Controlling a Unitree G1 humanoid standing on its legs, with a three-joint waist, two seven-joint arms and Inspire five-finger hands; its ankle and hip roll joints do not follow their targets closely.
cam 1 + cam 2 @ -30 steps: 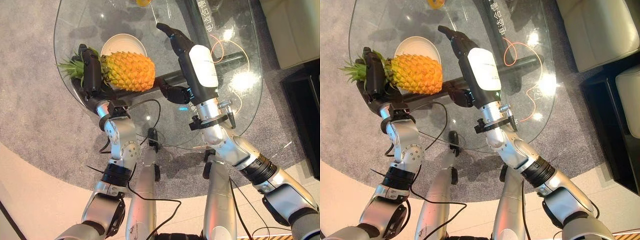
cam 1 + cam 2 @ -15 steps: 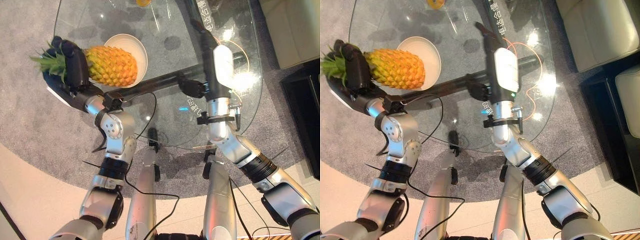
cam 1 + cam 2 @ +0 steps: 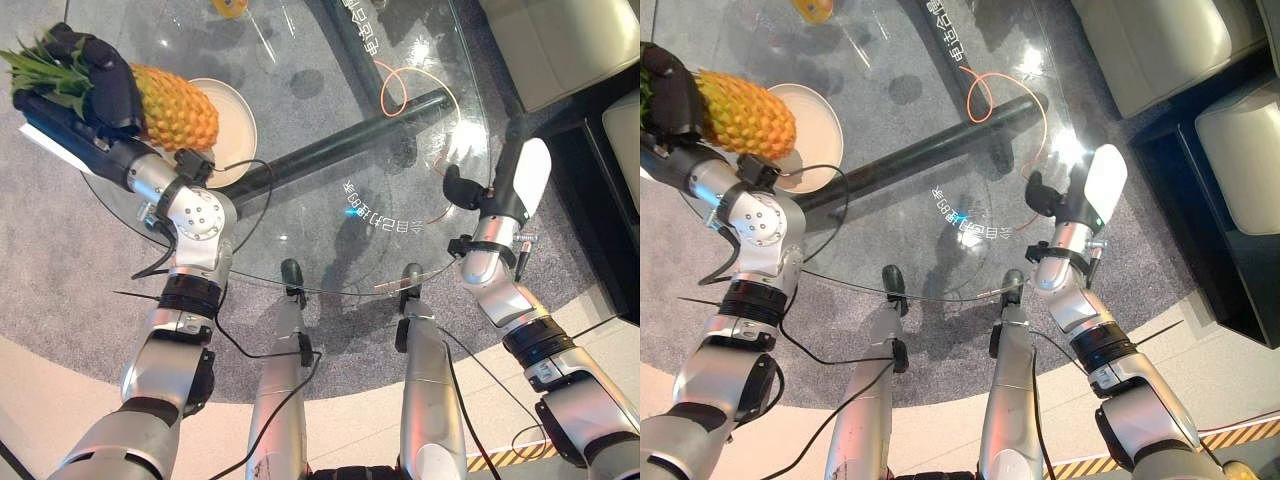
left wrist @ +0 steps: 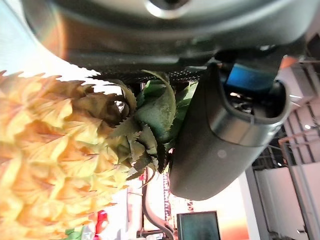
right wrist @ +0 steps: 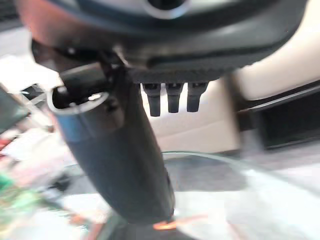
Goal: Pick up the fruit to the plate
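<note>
Yellow-orange and knobbly, the pineapple (image 3: 172,103) hangs beside the plate (image 3: 232,112) on the glass table (image 3: 300,150), the left robot hand (image 3: 105,85) curled round its leafy neck, a heavy, stiff load best gripped there, while the right robot hand (image 3: 500,185) swings away to the right with relaxed fingers.

One pineapple (image 3: 172,106), one plate (image 3: 236,120)

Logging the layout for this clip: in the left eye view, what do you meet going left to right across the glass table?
Dark left hand gripping the yellow pineapple → round cream plate → orange cable loop → right hand.
</note>
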